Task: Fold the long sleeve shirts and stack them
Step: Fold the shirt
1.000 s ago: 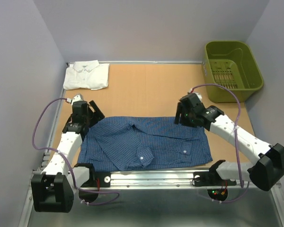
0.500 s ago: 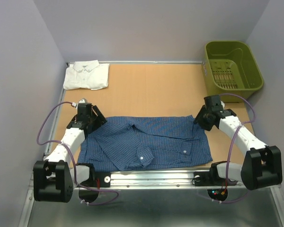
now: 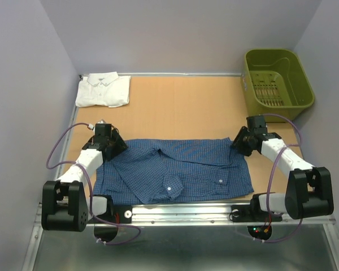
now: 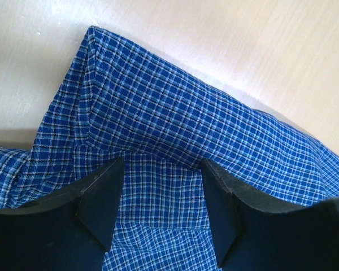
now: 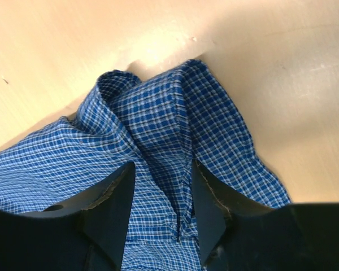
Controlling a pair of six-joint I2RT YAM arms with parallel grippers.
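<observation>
**Q:** Where do the two shirts lie?

**A:** The dark blue checked shirt (image 3: 181, 169) is spread flat on the near half of the table (image 3: 181, 104), front upward. Its far edge is plain and straight and its sleeves are folded in across the body. The white shirt (image 3: 103, 91) lies folded in the far left corner of the table, well apart from the blue one. An olive-green basket (image 3: 271, 52) stands at the far right corner.

**Q:** Where are the grippers?

**A:** The left gripper (image 3: 114, 145) is lowered onto the far left corner of the blue shirt. The right gripper (image 3: 239, 144) is at the far right corner. Both arms are bent low over the table's sides.

**Q:** How do the jaws of the left gripper stand?

**A:** Spread. In the left wrist view its fingers (image 4: 99, 209) stand apart with checked cloth lying flat between them. A doubled edge of the shirt runs just beyond the tips, with bare table past it.

**Q:** And the right?

**A:** Also apart, though narrower. In the right wrist view its fingers (image 5: 110, 209) straddle a raised fold at the shirt's corner. The ridge runs up between them, closer to the right-hand finger. The gap is wider than the fold, and whether either pad touches the cloth cannot be told.
</observation>
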